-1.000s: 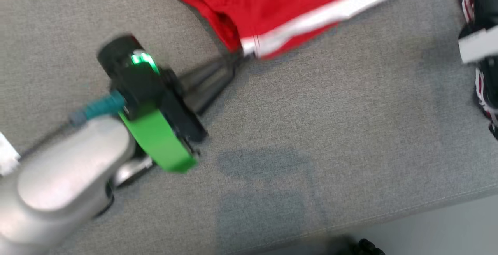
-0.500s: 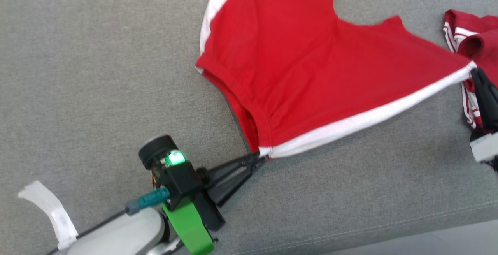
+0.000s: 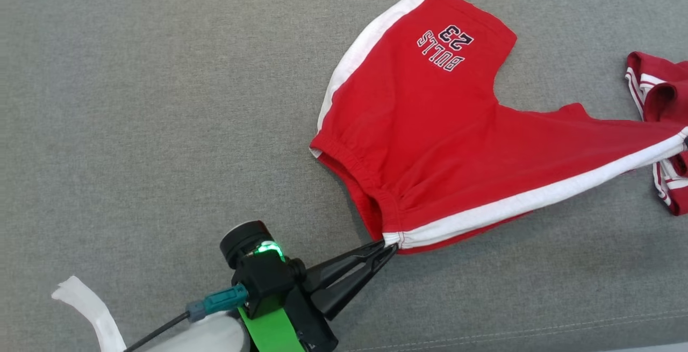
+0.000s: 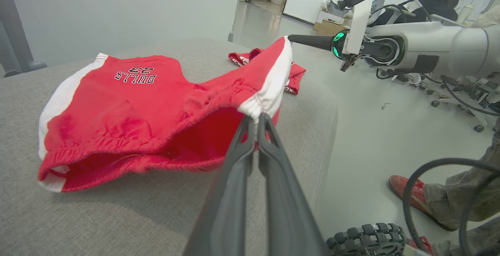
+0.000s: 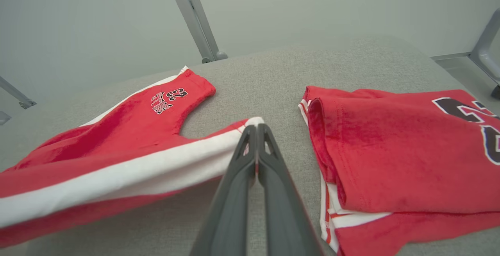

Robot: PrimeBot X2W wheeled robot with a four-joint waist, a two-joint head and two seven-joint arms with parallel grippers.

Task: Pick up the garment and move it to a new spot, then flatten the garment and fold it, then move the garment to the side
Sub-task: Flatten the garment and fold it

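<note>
Red shorts (image 3: 430, 142) stretched over a grey cushion (image 3: 161, 126), left gripper (image 3: 389, 246) clamped on their waistband corner, right gripper (image 5: 256, 128) clamped on their leg hem.

Red shorts (image 3: 441, 142): "BULLS 23" printed in dark, pale-outlined letters near one leg hem; reads upside down in the head view. Second red garment (image 5: 390, 146): large dark numerals cut off by the frame edge, possibly starting with "2".

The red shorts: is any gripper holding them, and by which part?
Both. The left gripper pinches the red shorts at the waistband end of their white side stripe; the right gripper pinches that stripe's leg-hem end.
</note>
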